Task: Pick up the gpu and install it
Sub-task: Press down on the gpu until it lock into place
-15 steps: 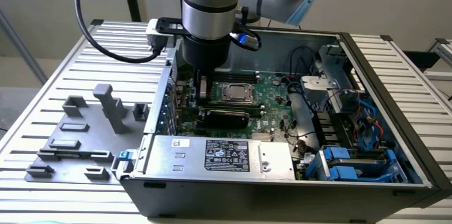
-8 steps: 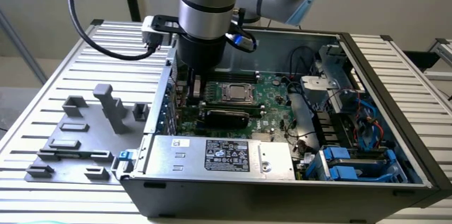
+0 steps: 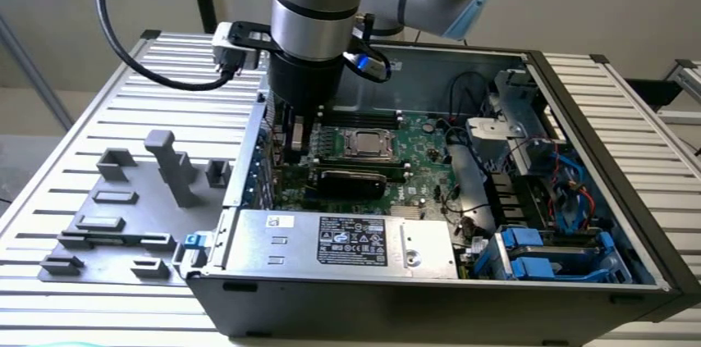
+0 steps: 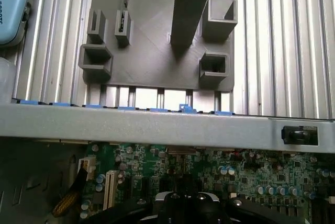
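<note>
**Arm lowered into the open computer case**

Near: silver power supply [image 3: 340,240]. Beyond, the green board [image 3: 422,146]. At ten o'clock of the board, the gripper [image 3: 294,121], closed, stands by the black card [image 3: 287,138]; it does not grip the card. Grey holder tray [image 3: 121,216] lies outside the case.

We count one open computer case [image 3: 613,281], one power-supply box [image 3: 340,240], one grey fixture plate [image 3: 98,232], one robot arm [image 3: 312,19] and one slatted bench [image 3: 98,117].
</note>
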You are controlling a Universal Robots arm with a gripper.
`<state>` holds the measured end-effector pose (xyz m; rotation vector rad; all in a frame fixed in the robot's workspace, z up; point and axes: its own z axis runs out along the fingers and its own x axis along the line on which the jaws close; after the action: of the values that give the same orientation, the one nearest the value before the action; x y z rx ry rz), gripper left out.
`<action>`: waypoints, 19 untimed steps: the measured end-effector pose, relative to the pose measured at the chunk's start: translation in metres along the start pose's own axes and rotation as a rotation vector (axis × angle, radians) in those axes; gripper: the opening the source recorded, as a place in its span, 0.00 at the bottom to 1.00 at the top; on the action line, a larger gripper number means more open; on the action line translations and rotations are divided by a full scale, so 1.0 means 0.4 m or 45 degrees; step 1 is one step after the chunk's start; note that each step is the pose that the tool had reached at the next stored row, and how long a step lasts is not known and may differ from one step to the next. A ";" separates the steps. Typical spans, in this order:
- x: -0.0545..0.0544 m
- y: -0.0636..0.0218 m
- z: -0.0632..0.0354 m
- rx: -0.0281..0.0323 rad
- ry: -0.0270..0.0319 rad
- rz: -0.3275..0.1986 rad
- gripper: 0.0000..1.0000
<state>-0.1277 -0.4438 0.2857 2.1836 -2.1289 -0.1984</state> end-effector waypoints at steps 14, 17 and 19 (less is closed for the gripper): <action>0.009 0.001 -0.020 -0.1192 -0.0008 0.004 0.11; 0.009 -0.005 -0.023 -0.1447 0.0274 0.011 0.11; 0.008 -0.010 -0.026 -0.1481 0.0579 0.018 0.11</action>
<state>-0.1223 -0.4472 0.2952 2.0883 -2.0534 -0.2620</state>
